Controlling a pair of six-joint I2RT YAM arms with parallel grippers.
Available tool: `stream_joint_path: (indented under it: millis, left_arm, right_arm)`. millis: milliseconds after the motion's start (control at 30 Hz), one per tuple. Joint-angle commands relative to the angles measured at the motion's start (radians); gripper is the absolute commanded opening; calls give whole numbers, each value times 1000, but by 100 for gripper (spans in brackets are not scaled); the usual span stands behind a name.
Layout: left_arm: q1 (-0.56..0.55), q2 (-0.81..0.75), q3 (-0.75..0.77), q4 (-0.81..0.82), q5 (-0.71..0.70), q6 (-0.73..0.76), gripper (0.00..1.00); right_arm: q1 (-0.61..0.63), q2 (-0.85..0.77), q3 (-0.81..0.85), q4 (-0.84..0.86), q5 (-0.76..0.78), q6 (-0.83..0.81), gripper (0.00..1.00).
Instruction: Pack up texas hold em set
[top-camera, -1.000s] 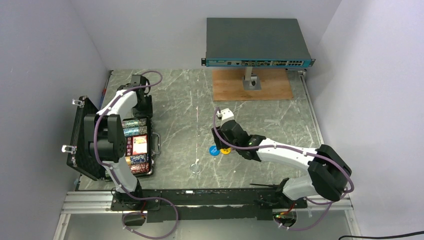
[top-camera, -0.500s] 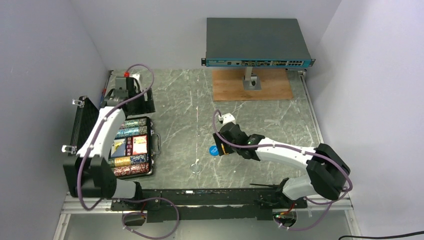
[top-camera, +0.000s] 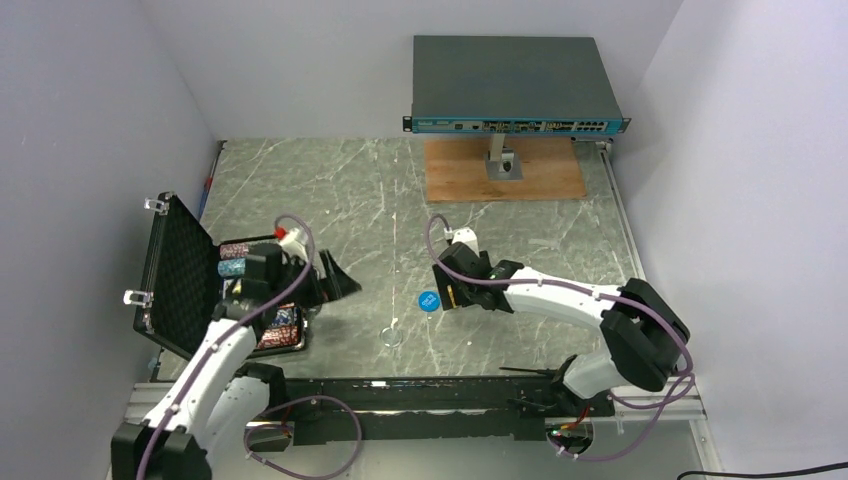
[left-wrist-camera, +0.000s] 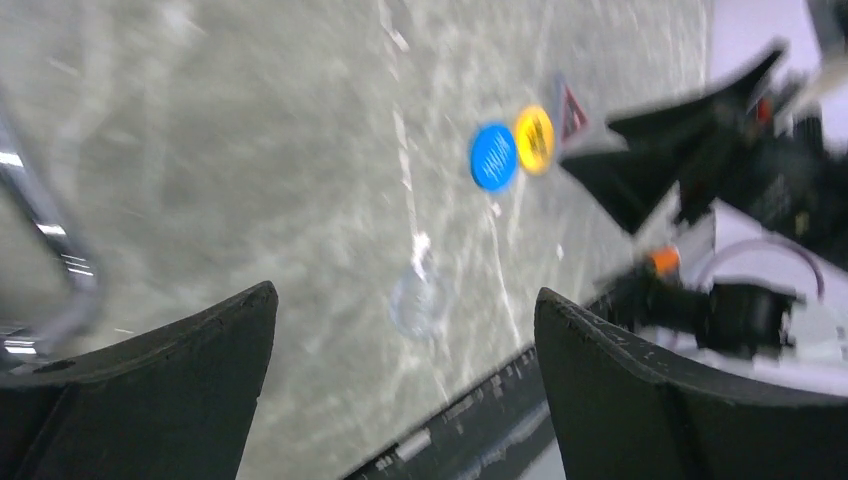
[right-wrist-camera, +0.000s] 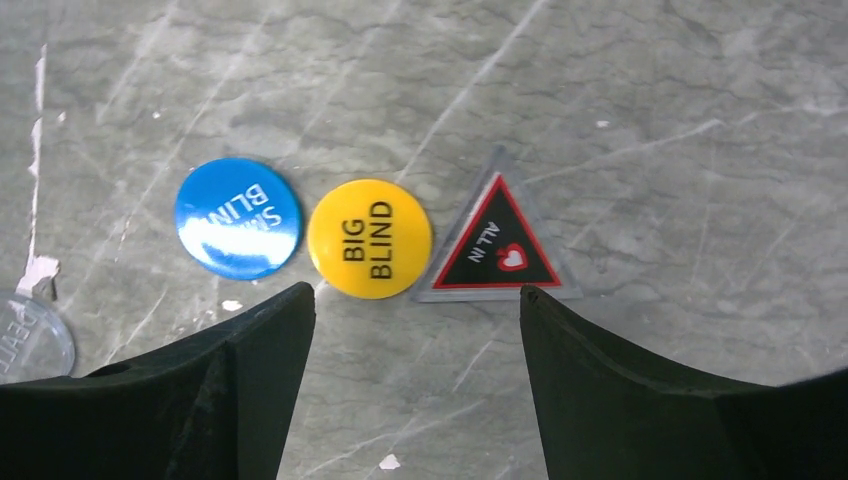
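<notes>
Since yellow disc (right-wrist-camera: 370, 238) isn't packed yet | R gripper (right-wrist-camera: 415, 292) jaws apart over it to grab | L gripper (left-wrist-camera: 405, 300) apart, empty, right of briefcase (top-camera: 180, 265)

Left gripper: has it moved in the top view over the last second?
Yes. The left gripper has swung from the far end of the briefcase toward the arm bases and rightward, out past its open side.

Case (top-camera: 185, 285) open, blue disc (right-wrist-camera: 238, 217), yel. disc (right-wrist-camera: 370, 238), tri. token (right-wrist-camera: 497, 245)
</notes>
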Motion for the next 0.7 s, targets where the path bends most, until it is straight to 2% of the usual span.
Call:
stream_joint_path:
  millis: [0, 133, 233, 367, 533, 600, 667]
  left_arm:
    - [-225, -120, -45, 76, -49, -147, 99]
    - [-414, -233, -97, 29, -212, -237, 99]
    - [-492, -295, -124, -27, -293, -290, 98]
    - [-514, -345, -87, -199, -377, -321, 98]
    - [-514, -370, 2, -451, -587, -387, 99]
    - [-513, -350, 16, -480, -615, -392, 99]
    - [-513, -306, 16, -447, -584, -371, 99]
  right_arm:
    - [-43, -69, -4, -10, -19, 45, 80]
    - [-33, -106, -27, 63, -141, -2, 87]
    - [9, -109, -37, 139, -204, 2, 89]
    - [106, -48, 20, 157, -198, 14, 90]
    - [216, 49, 104, 164, -188, 15, 89]
    - [223, 48, 105, 164, -190, 35, 89]
    - [222, 27, 91, 156, -160, 51, 89]
